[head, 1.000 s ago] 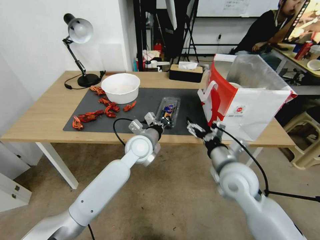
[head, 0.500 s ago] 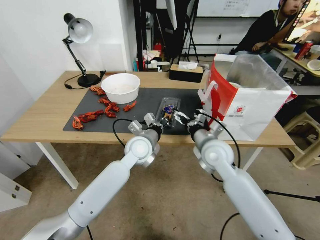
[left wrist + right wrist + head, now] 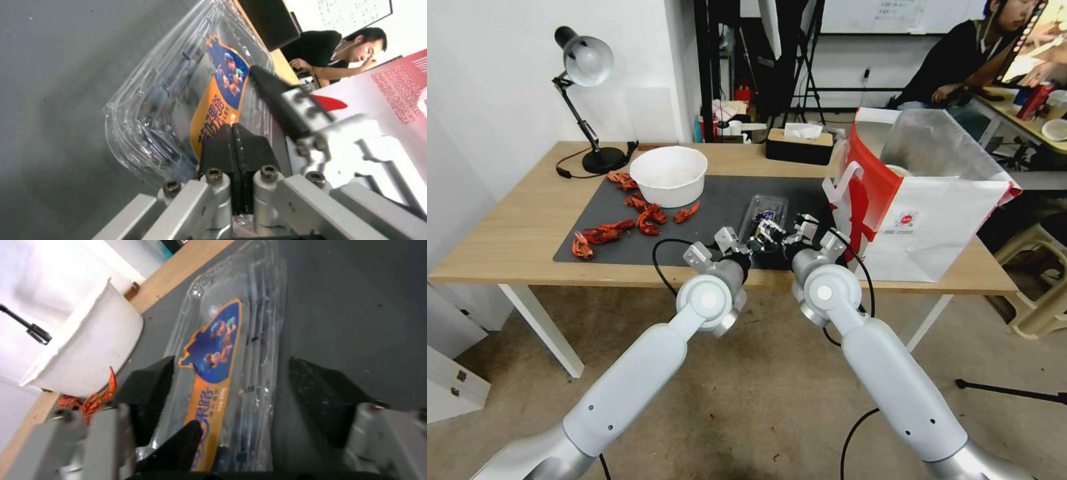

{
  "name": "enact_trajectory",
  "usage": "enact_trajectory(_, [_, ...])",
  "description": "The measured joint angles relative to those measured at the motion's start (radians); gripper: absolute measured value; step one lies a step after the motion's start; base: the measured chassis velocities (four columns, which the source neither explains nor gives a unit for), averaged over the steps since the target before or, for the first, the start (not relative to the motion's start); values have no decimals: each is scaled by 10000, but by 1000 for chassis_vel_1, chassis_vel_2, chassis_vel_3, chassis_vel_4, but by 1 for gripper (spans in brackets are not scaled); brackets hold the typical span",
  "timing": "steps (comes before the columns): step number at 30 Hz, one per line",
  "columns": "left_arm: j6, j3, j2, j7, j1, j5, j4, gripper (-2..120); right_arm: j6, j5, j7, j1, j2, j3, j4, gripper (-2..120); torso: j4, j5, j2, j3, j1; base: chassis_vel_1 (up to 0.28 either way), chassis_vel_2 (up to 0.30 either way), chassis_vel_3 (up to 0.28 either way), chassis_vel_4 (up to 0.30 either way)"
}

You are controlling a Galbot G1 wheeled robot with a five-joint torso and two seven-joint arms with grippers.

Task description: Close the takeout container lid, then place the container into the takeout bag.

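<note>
Takeout container (image 3: 764,220) lies lid (image 3: 222,350) down-closed on the tabletop mat, left of the takeout bag (image 3: 924,213). Left gripper (image 3: 233,146) jaws are shut on top of its lid; right gripper (image 3: 231,396) jaws straddle it, wide. Close evenly on both long sides before lifting.

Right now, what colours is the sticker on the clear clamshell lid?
Blue and orange sticker, clearest in the right wrist view.

Both grippers (image 3: 752,245) (image 3: 773,233) @ takeout container (image 3: 766,210)
</note>
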Motion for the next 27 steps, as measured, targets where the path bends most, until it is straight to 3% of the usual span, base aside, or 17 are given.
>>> enact_trajectory(6, [-4,14,6,7,-12,11,0,0,-7,-48,-29,-11,16,1,-130,48,0,0,0,-1,0,0,0,0,0])
enact_trajectory(9, [-9,22,19,16,-12,63,2,0,-12,-105,-62,-22,59,33,-263,30,0,0,0,-2,0,0,0,0,0])
enact_trajectory(11, [-12,26,23,23,-11,85,2,0,-12,-111,-67,-21,71,37,-280,28,0,0,0,-2,-1,0,0,0,0])
enact_trajectory(18, [-67,27,70,77,27,354,-21,0,2,-244,-117,-27,160,48,-352,0,1,0,0,-2,0,0,0,0,0])
enact_trajectory(21, [-112,20,110,165,65,577,-94,0,4,-264,-120,-37,162,57,-338,0,1,0,0,-2,0,0,0,0,0])
enact_trajectory(22, [-190,-57,330,535,298,1551,-502,0,5,-293,-116,-80,149,75,-264,0,0,-1,0,-1,0,0,0,0,0])
enact_trajectory(27, [-316,-326,844,1165,859,3193,-1031,4,8,-392,-116,-123,164,82,-217,0,-1,-1,0,-2,0,0,0,0,0])
